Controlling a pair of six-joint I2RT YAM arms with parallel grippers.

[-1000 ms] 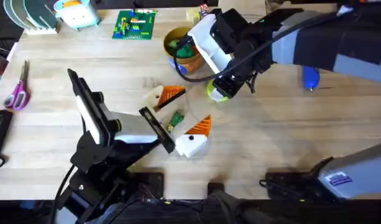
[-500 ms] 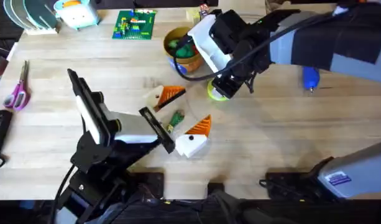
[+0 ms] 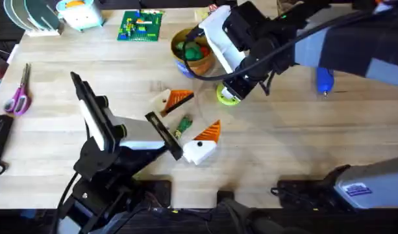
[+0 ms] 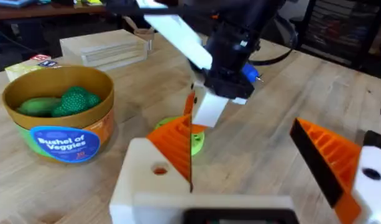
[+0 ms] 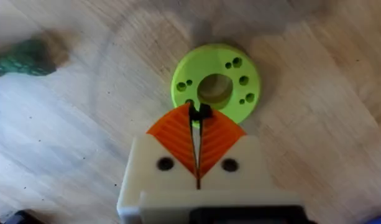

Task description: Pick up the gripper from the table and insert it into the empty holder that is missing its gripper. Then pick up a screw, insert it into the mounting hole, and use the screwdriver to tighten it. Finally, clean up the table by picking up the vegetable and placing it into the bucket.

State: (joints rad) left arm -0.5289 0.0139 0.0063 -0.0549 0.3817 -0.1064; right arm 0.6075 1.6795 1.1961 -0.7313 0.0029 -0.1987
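Above the green disc [image 5: 216, 83], the right end effector [image 5: 197, 115] points down with its orange pads pressed together on a small dark item, apparently a screw [image 5: 199, 112]. The left arm's end effector [image 4: 252, 155] stands open and empty. The vegetable [image 3: 184, 124] lies between the two orange pads, long axis roughly toward the arms. The bucket [image 3: 191, 52] already contains green pieces.
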